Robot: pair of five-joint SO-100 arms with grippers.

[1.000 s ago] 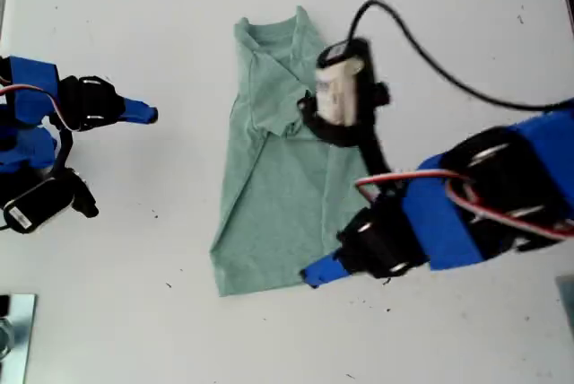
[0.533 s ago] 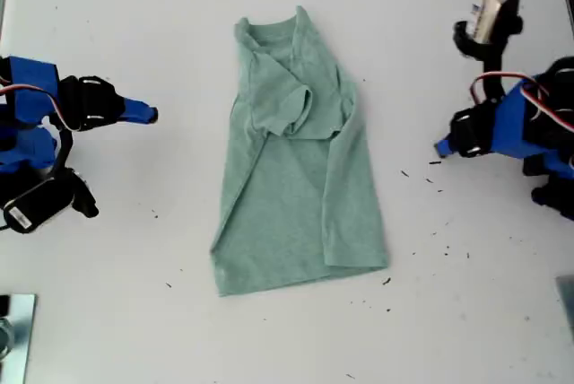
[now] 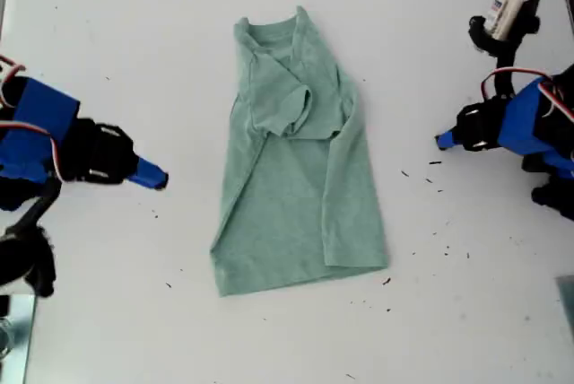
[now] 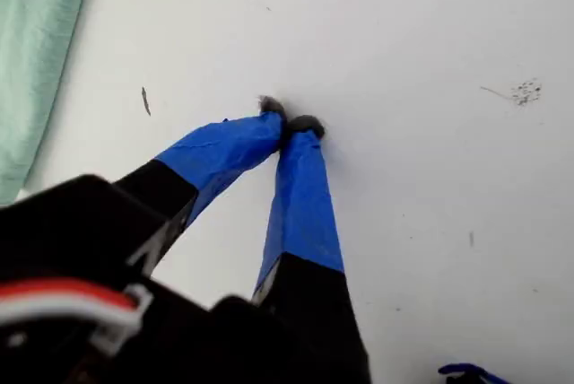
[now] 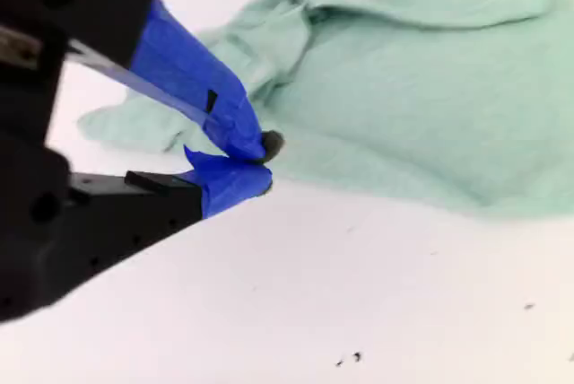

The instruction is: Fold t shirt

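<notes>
White and bare but for a few dark specks [image 3: 435,162], the surface [image 3: 108,25] carried the t shirt [image 3: 296,196] at its middle, lying flat with both long sides already turned inward and a sleeve [image 3: 291,106] tucked across the chest. What had just changed was the arms, not the cloth. A second earlier my first gripper [image 3: 443,140] had been low over the t shirt; now it stood well clear of the t shirt on the exterior view's right, and its claw was pressed together on nothing, tips meeting above bare surface in the first wrist view. My second gripper [image 3: 160,179], on the exterior view's left of the t shirt, had dropped and swung nearer the t shirt's side edge in the last half second; its claw was likewise pressed together and empty, and was apart from the cloth. The t shirt itself had not shifted in that half second. I judged from this that the lengthwise folds were finished and released, and that the crosswise fold was yet to come. The t shirt's long axis ran up and down the exterior view, leaning a little, with the collar [image 3: 269,32] pointing to that view's top and the hem [image 3: 300,276] to its bottom.
</notes>
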